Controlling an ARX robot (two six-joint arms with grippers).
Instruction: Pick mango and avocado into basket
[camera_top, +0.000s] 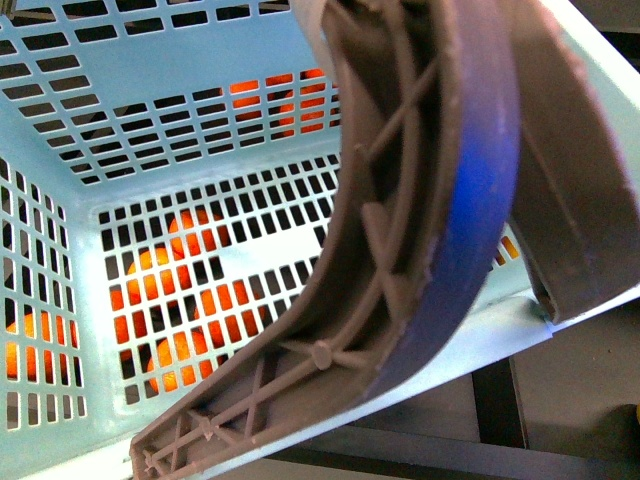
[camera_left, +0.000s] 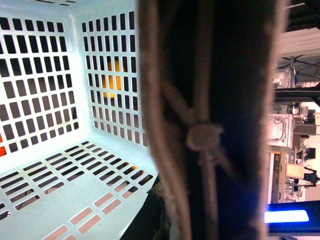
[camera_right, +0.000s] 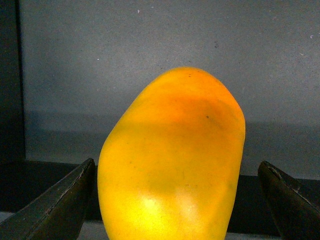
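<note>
So, right gripper (camera_right: 176, 165) here: jaws spread wide with the mango (camera_right: 170, 150) standing between them, nothing clamped yet. There's a gap on both sides, but the fruit sits much closer to one of my fingers (camera_right: 55, 205) than the other, so I'm not centred on it. It reaches well past my fingertips, and I'm only bracketing its fat lower half.

My take on doing this grab properly: nudge sideways first so both pads meet the skin together, otherwise the near finger shoves the mango over before the far one arrives. That skin looks smooth and rounded, so I'd guess it squirts out of a tip pinch. I'd go deeper so the widest part is inside the jaws, then close slowly and only firm enough to hold.

The basket (camera_top: 180, 55) fills the front view, tilted, with its brown handle (camera_top: 430, 200) swung across it. I can't place it relative to my right jaws, since neither shows in the other's view. What I can see of the inside looks empty. The orange fruits (camera_top: 190, 235) are outside, glowing through the lattice. No avocado anywhere I can see. My left gripper is showing only a dark fingertip, with handle and basket wall in front of that wrist camera
</note>
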